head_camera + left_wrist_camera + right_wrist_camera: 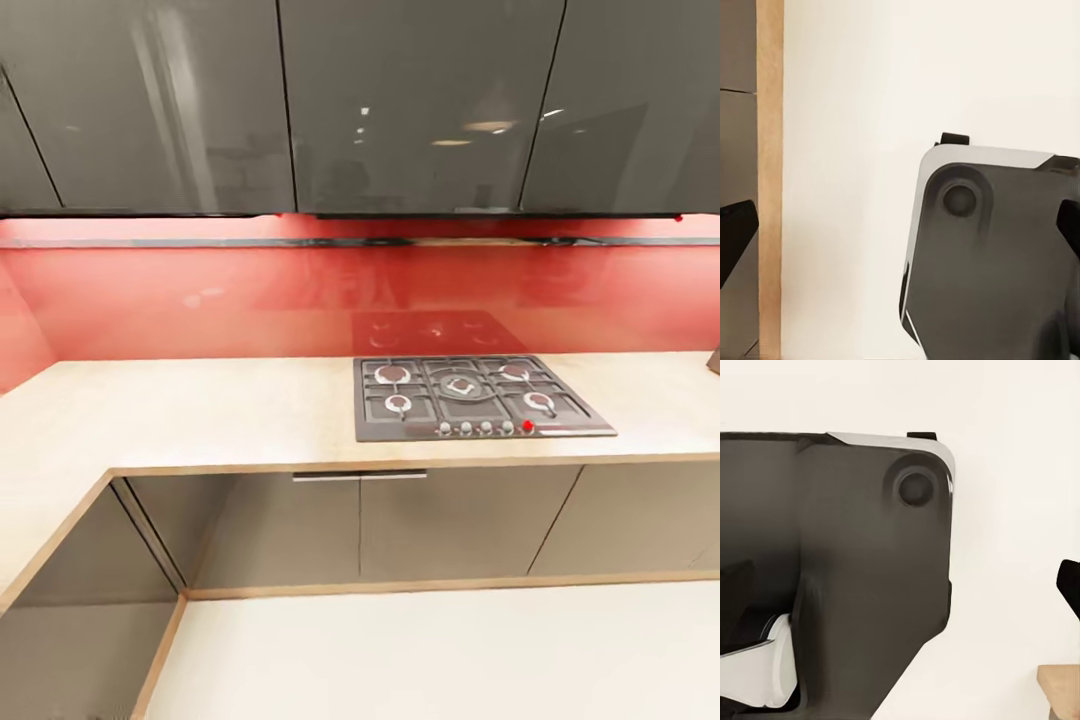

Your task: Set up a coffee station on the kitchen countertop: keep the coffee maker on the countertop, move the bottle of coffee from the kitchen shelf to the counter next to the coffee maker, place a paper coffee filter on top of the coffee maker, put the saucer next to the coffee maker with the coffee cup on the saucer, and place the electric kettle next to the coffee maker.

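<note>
Facing a bare stretch of the kitchen worktop beside the hob, the robot is carrying nothing I can see. Each gripper's state I cannot tell. Advisable: turning to locate the coffee maker before reaching.

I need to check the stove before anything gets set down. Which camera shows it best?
The head view: the stove sits whole in the countertop, burners and knobs clear. Both wrist views look down at pale floor and the robot's dark base instead.
</note>
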`<state>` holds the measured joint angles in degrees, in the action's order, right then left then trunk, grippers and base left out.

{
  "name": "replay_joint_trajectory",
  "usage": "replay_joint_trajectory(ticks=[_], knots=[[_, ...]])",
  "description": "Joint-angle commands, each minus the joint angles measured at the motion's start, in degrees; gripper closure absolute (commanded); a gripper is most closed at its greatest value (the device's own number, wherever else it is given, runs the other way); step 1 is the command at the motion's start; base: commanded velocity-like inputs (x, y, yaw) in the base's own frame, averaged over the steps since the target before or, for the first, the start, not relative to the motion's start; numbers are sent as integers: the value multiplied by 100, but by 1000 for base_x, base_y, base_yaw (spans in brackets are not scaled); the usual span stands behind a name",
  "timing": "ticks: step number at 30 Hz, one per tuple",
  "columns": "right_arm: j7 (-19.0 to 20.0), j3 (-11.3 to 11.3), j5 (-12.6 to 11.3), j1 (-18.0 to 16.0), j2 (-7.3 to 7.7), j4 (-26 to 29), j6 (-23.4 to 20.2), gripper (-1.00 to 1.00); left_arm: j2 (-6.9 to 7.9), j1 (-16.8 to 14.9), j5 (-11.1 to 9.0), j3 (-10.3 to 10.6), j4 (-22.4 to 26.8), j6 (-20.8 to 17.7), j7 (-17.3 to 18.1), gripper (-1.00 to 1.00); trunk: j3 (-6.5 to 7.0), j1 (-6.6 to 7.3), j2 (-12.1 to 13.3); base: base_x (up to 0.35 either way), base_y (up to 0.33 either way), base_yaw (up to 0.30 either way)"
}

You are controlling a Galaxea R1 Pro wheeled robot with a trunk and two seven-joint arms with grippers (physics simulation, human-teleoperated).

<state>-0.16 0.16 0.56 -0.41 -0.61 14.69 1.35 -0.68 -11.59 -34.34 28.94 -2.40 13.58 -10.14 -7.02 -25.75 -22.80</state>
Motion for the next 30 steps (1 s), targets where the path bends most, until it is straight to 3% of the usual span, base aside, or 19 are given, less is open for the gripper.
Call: replay_joint_trajectory(ticks=[1,17,30], knots=[[-2,1,6,-3,0,-2,14,-100,-5,-10,-21,41,-23,31,-7,-100,-18,-3,-12,1,0,210],[-2,1,6,-3,0,-2,23,-100,-18,-10,-20,41,-23,28,-7,-100,3,-3,-12,5,-2,246],[-2,-5,6,-3,0,-2,18,-100,-31,-10,-20,41,-23,20,-15,-100,52,-3,-12,215,-172,108]])
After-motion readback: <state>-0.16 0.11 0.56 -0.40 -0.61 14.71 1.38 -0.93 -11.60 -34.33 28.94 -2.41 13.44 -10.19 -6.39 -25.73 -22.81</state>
